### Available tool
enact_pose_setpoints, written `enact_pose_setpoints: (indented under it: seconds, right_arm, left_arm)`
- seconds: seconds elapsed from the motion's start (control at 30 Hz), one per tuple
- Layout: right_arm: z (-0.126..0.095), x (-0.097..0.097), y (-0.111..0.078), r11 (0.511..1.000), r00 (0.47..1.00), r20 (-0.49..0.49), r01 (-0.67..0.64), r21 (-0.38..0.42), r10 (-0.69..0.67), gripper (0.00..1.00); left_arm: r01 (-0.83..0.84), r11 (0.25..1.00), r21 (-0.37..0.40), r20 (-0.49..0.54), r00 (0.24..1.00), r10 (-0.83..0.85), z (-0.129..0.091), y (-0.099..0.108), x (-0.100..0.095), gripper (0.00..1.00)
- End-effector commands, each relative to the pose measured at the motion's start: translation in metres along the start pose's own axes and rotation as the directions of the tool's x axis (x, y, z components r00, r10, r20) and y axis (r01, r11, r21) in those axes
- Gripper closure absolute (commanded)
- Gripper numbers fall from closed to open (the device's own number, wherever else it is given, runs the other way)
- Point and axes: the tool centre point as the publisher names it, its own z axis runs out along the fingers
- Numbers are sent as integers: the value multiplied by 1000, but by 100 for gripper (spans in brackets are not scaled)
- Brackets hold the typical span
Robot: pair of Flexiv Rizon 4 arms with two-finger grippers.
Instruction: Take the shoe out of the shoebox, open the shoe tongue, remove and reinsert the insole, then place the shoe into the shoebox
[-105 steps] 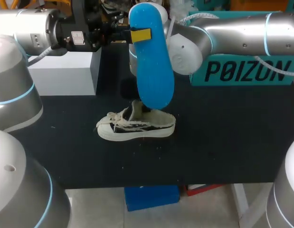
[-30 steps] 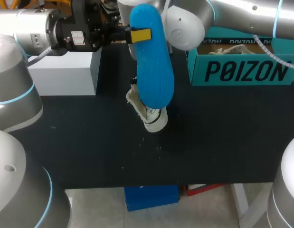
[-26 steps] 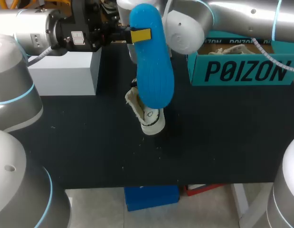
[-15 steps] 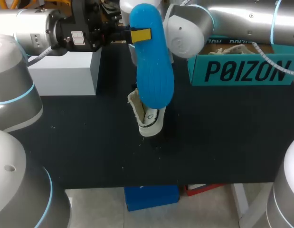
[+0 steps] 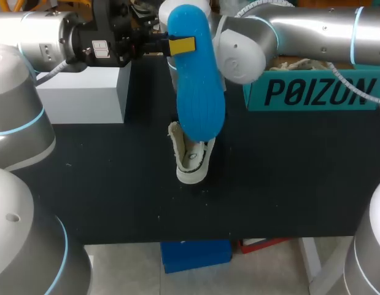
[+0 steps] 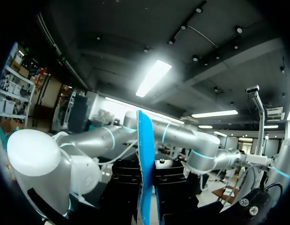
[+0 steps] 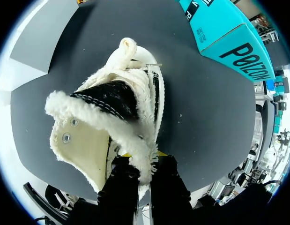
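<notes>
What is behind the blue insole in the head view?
The shoe: its lower half shows below the insole; its upper half and the right claw gripping it are covered.

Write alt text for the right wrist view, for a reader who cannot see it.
The right end effector grips the fleecy collar of a cream and black shoe, whose toe points away from it, toward the dark table. A teal shoebox stands on the table beyond the shoe.
</notes>
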Motion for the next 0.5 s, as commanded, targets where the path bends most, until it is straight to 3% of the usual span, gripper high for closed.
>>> enact_pose_setpoints:
  seconds: [0.03,0.33,0.37,0.4,0.43,0.5]
  right_arm:
    - [11,-2,-6,1000,1000,-4,-5,-13,5,100]
    - [21,-3,-16,998,1000,-17,-22,-53,21,100]
    - [20,-4,-17,998,1000,-24,-21,-63,20,96]
    - [17,-5,-19,997,1000,-24,-21,-73,19,61]
    - [14,-7,-20,996,999,-29,-19,-83,17,0]
    - [8,-12,-22,996,999,-52,-11,-88,6,0]
  left_arm:
    - [0,1000,-2,2,1000,0,0,1,1,100]
    - [0,1000,-2,2,1000,0,0,1,1,100]
    - [0,1000,-2,2,1000,0,0,1,1,100]
    - [0,1000,-2,2,1000,0,0,1,1,100]
    - [0,1000,-2,2,1000,0,0,1,1,100]
    - [0,1000,-2,2,1000,0,0,1,1,100]
